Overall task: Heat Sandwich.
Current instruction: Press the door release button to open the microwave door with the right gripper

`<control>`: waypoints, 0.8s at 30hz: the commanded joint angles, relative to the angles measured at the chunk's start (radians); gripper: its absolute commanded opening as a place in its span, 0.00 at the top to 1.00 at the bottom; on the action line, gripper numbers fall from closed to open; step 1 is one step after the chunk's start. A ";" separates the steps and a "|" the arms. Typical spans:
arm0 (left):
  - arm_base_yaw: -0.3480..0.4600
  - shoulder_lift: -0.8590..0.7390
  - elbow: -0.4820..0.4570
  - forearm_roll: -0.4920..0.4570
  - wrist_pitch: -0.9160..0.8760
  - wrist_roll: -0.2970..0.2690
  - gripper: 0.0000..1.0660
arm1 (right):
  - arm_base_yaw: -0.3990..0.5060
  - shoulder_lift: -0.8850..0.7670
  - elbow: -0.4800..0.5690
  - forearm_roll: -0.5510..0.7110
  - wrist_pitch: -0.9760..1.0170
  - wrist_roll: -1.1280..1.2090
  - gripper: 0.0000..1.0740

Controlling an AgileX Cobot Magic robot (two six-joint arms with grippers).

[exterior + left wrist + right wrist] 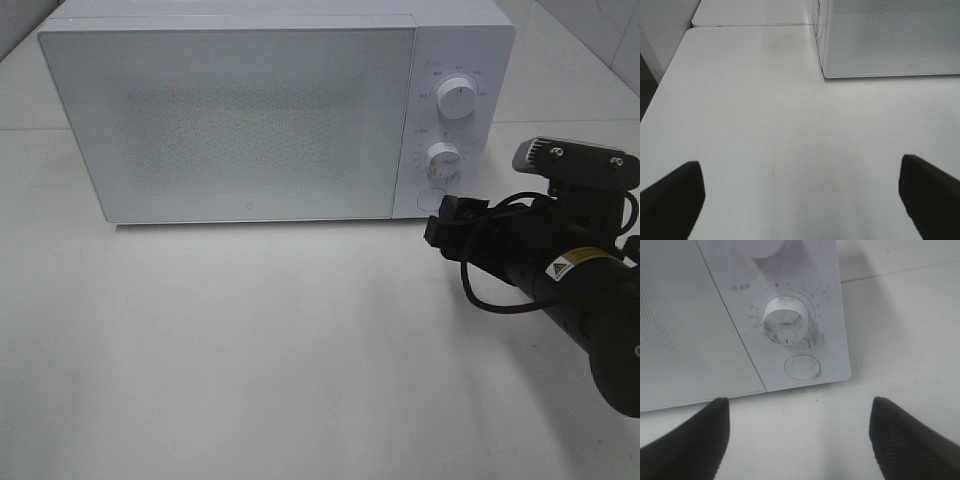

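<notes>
At the dial side of the microwave (470, 50), hovering with right gripper (800, 405) parted wide and empty, just off the lower dial (786, 320) and round button (802, 366). Holding nothing in left gripper (800, 162), spread fully above the smooth white tabletop (250, 350). Cannot see sandwich; perhaps behind the closed, dot-frosted door (230, 120). Could slip on the dial's glossy, smudged round cap and overshoot the time, or bump the flush button and pop the door. Hard boxy white casing.

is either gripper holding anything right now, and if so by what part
Nothing is held. The left gripper is open over the table; the right gripper is open, facing the round button on the microwave.
</notes>
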 commanded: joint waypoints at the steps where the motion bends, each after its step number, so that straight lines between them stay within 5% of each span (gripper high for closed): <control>1: 0.003 -0.027 0.003 -0.005 -0.009 -0.003 0.03 | 0.004 0.001 0.000 -0.003 -0.012 0.234 0.30; 14: 0.003 -0.027 0.003 -0.005 -0.009 -0.003 0.03 | 0.004 0.001 0.000 -0.006 0.011 1.062 0.34; 23: 0.003 -0.027 0.003 -0.005 -0.009 -0.003 0.03 | 0.004 0.001 0.000 -0.005 0.022 1.280 0.58; 24: 0.003 -0.027 0.003 -0.005 -0.009 -0.003 0.03 | 0.004 0.001 0.000 -0.005 0.022 1.307 0.67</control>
